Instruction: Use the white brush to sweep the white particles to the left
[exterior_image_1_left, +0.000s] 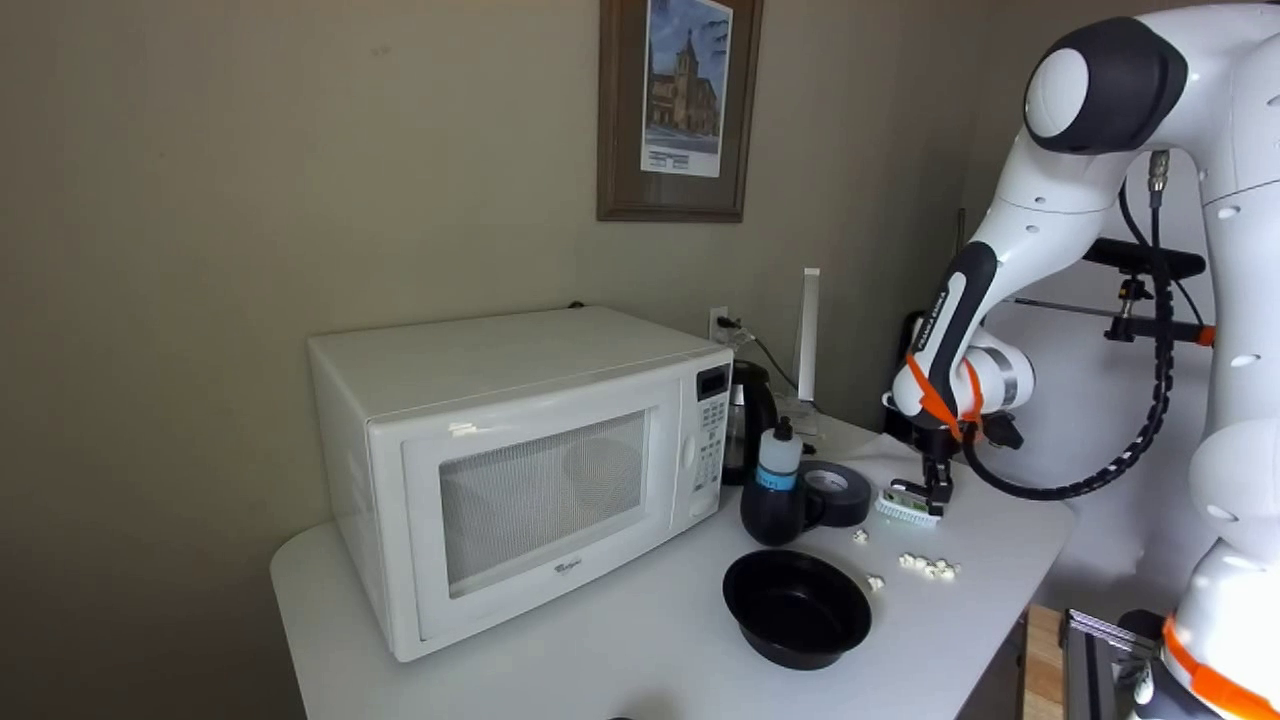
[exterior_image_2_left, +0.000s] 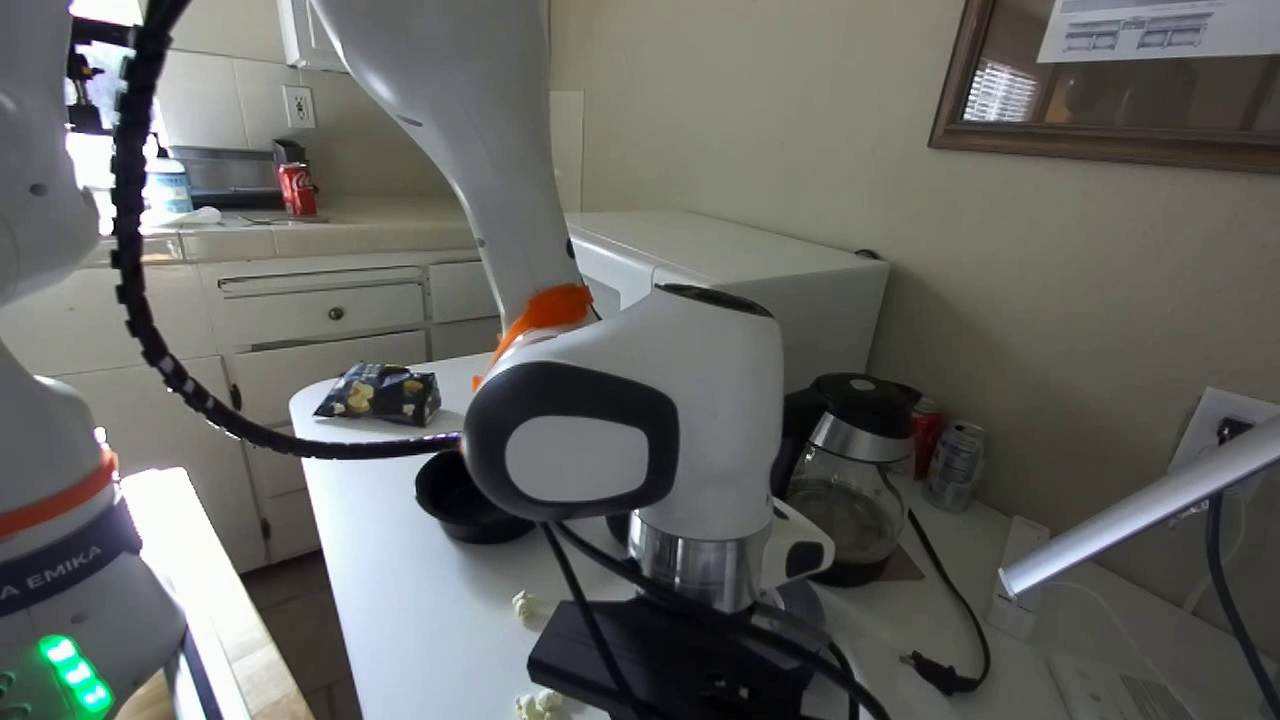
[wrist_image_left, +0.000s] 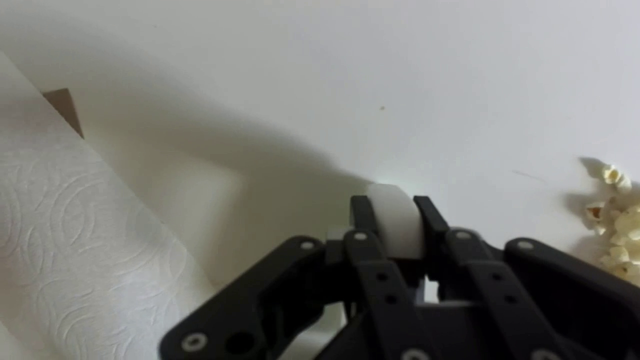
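Note:
The white brush (exterior_image_1_left: 906, 508) is between my gripper's (exterior_image_1_left: 936, 497) fingers, bristles down, close to the tabletop; whether the bristles touch it I cannot tell. In the wrist view, my gripper (wrist_image_left: 393, 202) is shut on the brush's whitish handle (wrist_image_left: 397, 220); the bristles are hidden there. The white particles are popcorn pieces. A cluster (exterior_image_1_left: 932, 568) lies in front of the brush, with 2 single pieces nearer the black bowl and mug. Popcorn shows at the right edge of the wrist view (wrist_image_left: 622, 235) and in an exterior view (exterior_image_2_left: 525, 606), where the wrist hides the gripper and brush.
A black bowl (exterior_image_1_left: 797, 612) stands beyond the popcorn. A dark mug with a bottle (exterior_image_1_left: 778, 490), a tape roll (exterior_image_1_left: 843, 492), a glass carafe (exterior_image_2_left: 850, 500) and a microwave (exterior_image_1_left: 540, 480) stand along the wall. A paper towel (wrist_image_left: 90, 225) lies beside the gripper. A popcorn bag (exterior_image_2_left: 380, 395) lies at the far end.

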